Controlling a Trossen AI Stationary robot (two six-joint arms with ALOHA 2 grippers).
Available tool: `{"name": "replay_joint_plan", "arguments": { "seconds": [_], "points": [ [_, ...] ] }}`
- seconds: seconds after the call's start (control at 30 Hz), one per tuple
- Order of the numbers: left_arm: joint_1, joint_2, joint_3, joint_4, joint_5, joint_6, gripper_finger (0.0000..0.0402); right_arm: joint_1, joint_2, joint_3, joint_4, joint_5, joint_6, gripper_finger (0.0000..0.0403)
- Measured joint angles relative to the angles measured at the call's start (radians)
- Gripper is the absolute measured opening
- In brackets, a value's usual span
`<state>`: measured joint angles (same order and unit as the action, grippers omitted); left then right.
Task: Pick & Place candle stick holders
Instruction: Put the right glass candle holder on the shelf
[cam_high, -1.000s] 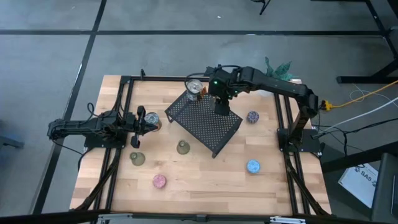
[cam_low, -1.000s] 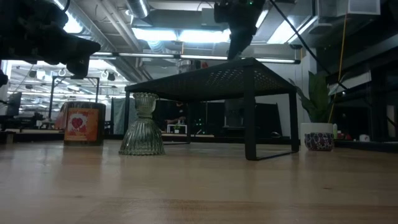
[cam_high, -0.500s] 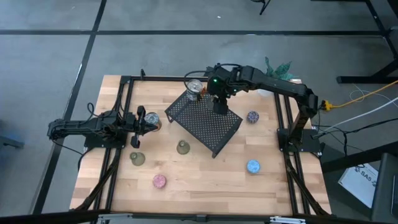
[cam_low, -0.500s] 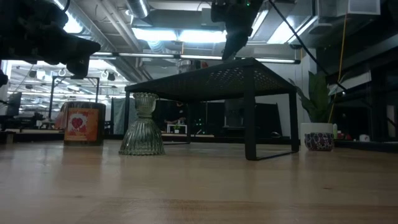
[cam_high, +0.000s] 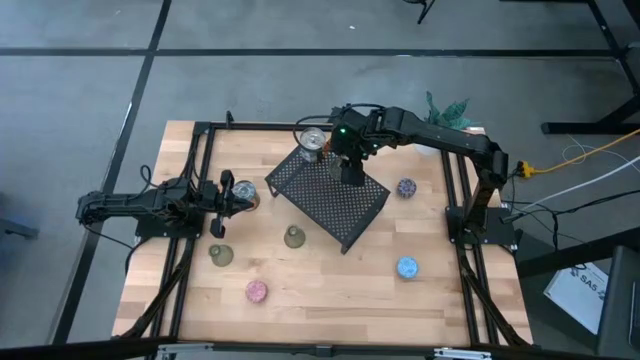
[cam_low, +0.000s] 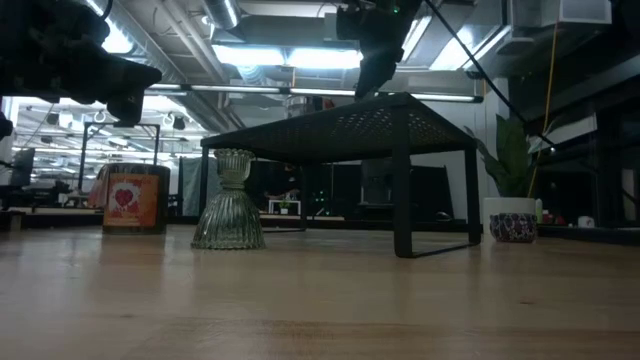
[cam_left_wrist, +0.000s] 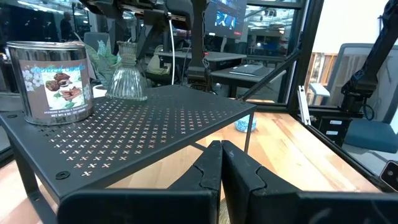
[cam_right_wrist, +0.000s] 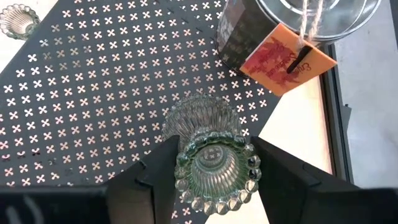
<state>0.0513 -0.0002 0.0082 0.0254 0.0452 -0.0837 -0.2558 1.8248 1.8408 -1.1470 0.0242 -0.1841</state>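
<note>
on the wooden table (cam_high: 330, 290): two olive-green holders (cam_high: 221, 255), one pink holder (cam_high: 257, 291), one blue holder (cam_high: 407, 267), one purple holder (cam_high: 406, 187), one black perforated rack (cam_high: 330, 200), two tins (cam_high: 312, 140).

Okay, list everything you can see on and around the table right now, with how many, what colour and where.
rack: one, black perforated metal, middle of the wooden table
tins: two, silvery; one on a rack corner, one on the table left of the rack
clear glass holder: one, standing on the rack beside the tin
olive holders: two, on the table by the rack's left side
pink holder: one, on the table near the olive pair
blue holder: one, table's right part
purple holder: one, right of the rack
plant: one, green, on the table's back right part
left gripper: shut, empty, left of the rack
right gripper: over the rack, closed on the clear glass holder
</note>
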Motion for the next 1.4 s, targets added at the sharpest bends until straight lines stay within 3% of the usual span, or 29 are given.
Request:
{"name": "replay_joint_plan", "arguments": {
  "seconds": [0.8, 1.4],
  "points": [
    [0.000, 0.000, 0.000, 0.000, 0.000, 0.000, 0.0001, 0.000, 0.000, 0.000, -0.010, -0.002, 0.004, 0.0187],
    [0.000, 0.000, 0.000, 0.000, 0.000, 0.000, 0.0001, 0.000, 0.000, 0.000, 0.020, -0.002, 0.004, 0.0233]
  ]
}}
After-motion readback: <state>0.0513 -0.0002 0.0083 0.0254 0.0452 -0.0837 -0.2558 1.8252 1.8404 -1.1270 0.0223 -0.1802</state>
